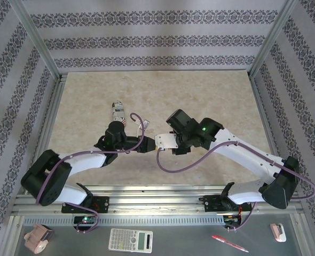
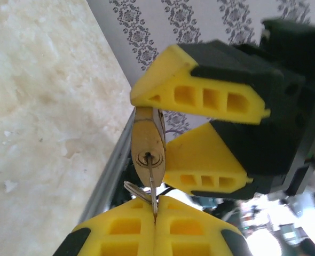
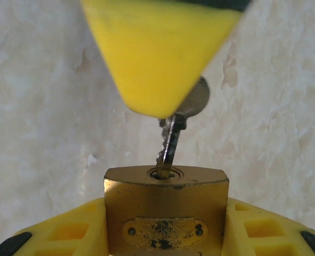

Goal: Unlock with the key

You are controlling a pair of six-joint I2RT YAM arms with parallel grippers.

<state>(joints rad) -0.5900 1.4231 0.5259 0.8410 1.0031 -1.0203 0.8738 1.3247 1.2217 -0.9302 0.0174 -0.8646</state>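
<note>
Fingers [image 2: 120, 234] of the left claw [image 2: 155, 218] are pressed tight together on the key [image 3: 170, 143], one yellow finger hiding most of its round head, and the blade's tip is sunk out of sight in the keyway [image 3: 164, 173] of the brass padlock [image 3: 165, 205]. Right claw [image 3: 165, 234], partly open, clamps that padlock's body over the worktop [image 3: 45, 106]; the padlock's far end is cut off below.

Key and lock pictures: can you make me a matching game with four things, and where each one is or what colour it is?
Things:
1 key
2 brass padlock
3 calculator
4 pen

Matches:
A red
B clamped in the right gripper
C pinched by the left gripper, tip in the keyhole
D pale, with buttons

Pairs: 1-C, 2-B, 3-D, 4-A
</note>
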